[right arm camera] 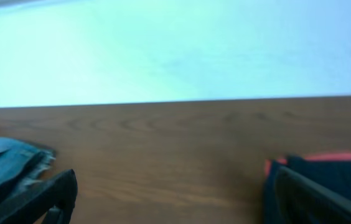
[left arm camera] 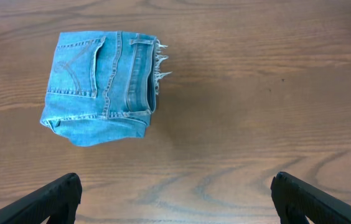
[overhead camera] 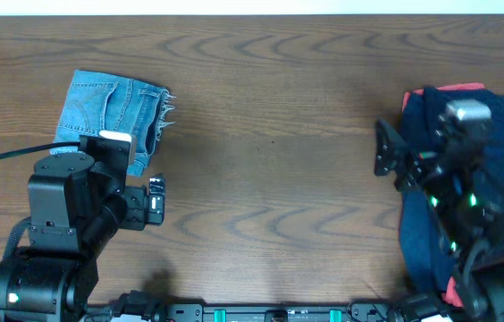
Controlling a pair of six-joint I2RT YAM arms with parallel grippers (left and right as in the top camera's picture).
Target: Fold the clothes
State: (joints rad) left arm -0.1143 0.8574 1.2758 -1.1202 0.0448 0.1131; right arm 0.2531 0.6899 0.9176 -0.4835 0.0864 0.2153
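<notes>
Left gripper (left arm camera: 175, 196) is hovering with its jaws spread wide, grasping nothing. The folded jeans (left arm camera: 98, 93) are lying on the table (left arm camera: 256, 112) just ahead of it, toward its left finger. Right gripper (right arm camera: 172, 199), equally wide and empty, is hanging beside the navy garment (overhead camera: 502, 143), which is lying by its right finger with coral-red cloth (overhead camera: 462, 88) peeking out.
</notes>
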